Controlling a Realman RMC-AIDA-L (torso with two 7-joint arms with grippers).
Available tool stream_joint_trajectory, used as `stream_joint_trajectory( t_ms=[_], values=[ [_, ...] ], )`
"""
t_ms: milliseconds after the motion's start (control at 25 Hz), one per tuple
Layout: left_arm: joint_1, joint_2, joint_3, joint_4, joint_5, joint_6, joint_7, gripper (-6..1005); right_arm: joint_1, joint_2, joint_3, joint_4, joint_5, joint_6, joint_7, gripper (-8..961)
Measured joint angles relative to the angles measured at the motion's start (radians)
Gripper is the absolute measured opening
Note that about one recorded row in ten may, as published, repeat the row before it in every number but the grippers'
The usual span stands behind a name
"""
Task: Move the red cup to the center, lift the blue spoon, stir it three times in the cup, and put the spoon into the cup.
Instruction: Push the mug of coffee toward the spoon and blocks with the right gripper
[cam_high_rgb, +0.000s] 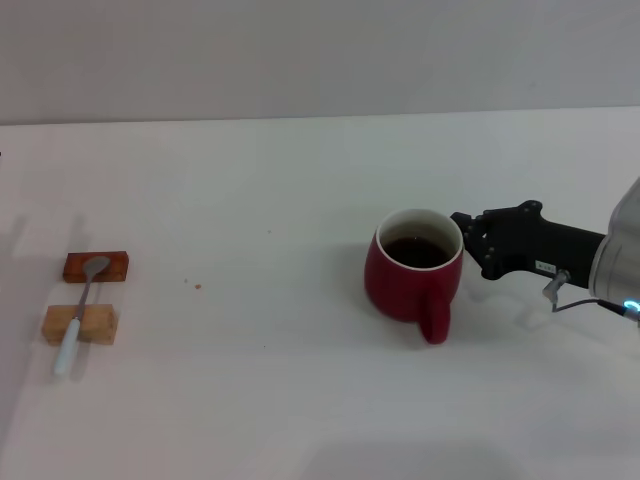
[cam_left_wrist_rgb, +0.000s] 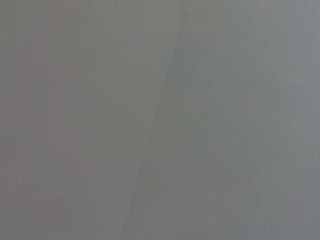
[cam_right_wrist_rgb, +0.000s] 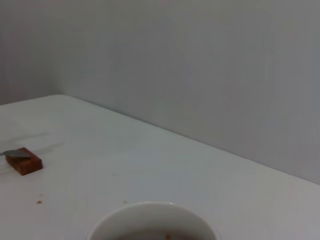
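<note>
Head view: red cup (cam_high_rgb: 414, 272) sits upright on the white table (cam_high_rgb: 280, 200), right of centre, handle pointing toward the robot, dark liquid inside. Right gripper (cam_high_rgb: 466, 235) is at the cup's right side, black fingers right up against the rim; can't tell if it's open or clamped, since the fingertips merge with the cup edge. Right arm comes in from the right edge of the pic.

Blue spoon (cam_high_rgb: 79, 315) lies far left, well apart from the cup. Its metal bowl rests on a reddish wood block (cam_high_rgb: 96, 267), its neck crosses a lighter wood block (cam_high_rgb: 80, 324), and the pale handle end sticks out past it, above the table. Wide bare tabletop btwn spoon and cup, w/ only a few tiny specks on it. Table's far edge meets a grey wall (cam_high_rgb: 320, 50); lots of free room behind the cup too.

Right wrist view: cup's white rim at the frame's lower edge, reddish block w/ the spoon bowl far off, wall behind.

Left gripper not seen anywhere; left wrist view shows only a plain grey surface.
</note>
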Motion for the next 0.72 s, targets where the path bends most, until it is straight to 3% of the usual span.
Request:
stream_joint_trajectory(
  t_ms=[720],
  values=[
    [0.000,0.000,0.010,-0.003,0.002,-0.001,-0.002,793,0.047,0.028,-0.045,0.028,0.007,0.006,0.008,8]
  ],
)
